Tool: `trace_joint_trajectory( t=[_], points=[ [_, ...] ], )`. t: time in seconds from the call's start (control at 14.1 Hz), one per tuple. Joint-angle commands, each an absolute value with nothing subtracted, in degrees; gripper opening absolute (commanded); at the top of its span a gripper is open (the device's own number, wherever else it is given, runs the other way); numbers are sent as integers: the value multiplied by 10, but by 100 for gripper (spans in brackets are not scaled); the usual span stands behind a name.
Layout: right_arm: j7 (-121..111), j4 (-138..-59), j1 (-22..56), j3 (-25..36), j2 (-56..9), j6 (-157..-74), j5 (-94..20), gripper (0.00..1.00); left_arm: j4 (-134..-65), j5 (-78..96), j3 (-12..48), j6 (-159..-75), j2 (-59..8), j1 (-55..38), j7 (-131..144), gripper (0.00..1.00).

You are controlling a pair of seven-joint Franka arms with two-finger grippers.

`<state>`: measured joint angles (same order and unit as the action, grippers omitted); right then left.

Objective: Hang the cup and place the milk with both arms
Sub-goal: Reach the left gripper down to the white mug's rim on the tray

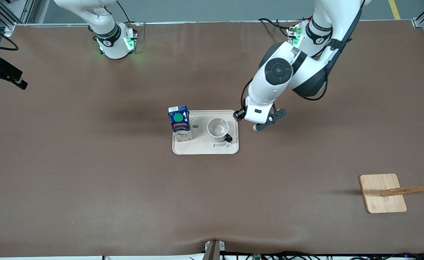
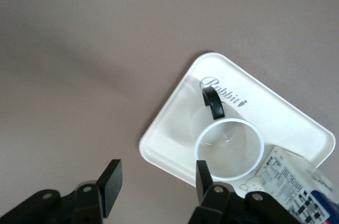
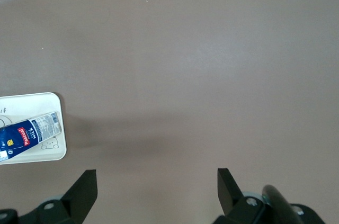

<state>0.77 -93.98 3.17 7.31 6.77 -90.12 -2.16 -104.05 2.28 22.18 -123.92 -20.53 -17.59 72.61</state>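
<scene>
The white cup point(image 1: 218, 129) stands upright on a cream tray point(image 1: 205, 148), its black handle turned toward the front camera. The dark blue milk point(image 1: 180, 122) with a green cap stands on the same tray, at the right arm's end. My left gripper point(image 1: 248, 119) is open and empty, low over the table beside the tray's edge, at the cup's end. In the left wrist view the gripper point(image 2: 158, 168) sits just off the tray point(image 2: 175, 128), with the cup point(image 2: 230, 150) and the milk point(image 2: 296, 181) close by. My right gripper point(image 3: 156, 173) is open and empty over bare table, with the milk point(image 3: 29, 134) off to one side.
A wooden rack with a flat board base point(image 1: 381, 193) and a slanting pole point(image 1: 410, 188) stands near the front camera at the left arm's end of the table. The right arm's hand is at the far left edge of the front view.
</scene>
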Motion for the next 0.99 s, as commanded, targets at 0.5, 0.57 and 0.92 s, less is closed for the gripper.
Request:
trace_joint_trajectory(
  t=[0.5, 0.57, 0.92],
  points=[
    [3, -911, 22, 64, 31, -903, -31, 100, -1015, -67, 219, -1342, -318, -230, 876, 57],
    [3, -911, 22, 64, 21, -904, -31, 100, -1011, -68, 219, -1351, -327, -232, 883, 57],
    [1, -906, 18, 64, -56, -906, -25, 100, -1008, -68, 218, -1357, -345, -243, 887, 49]
  ],
)
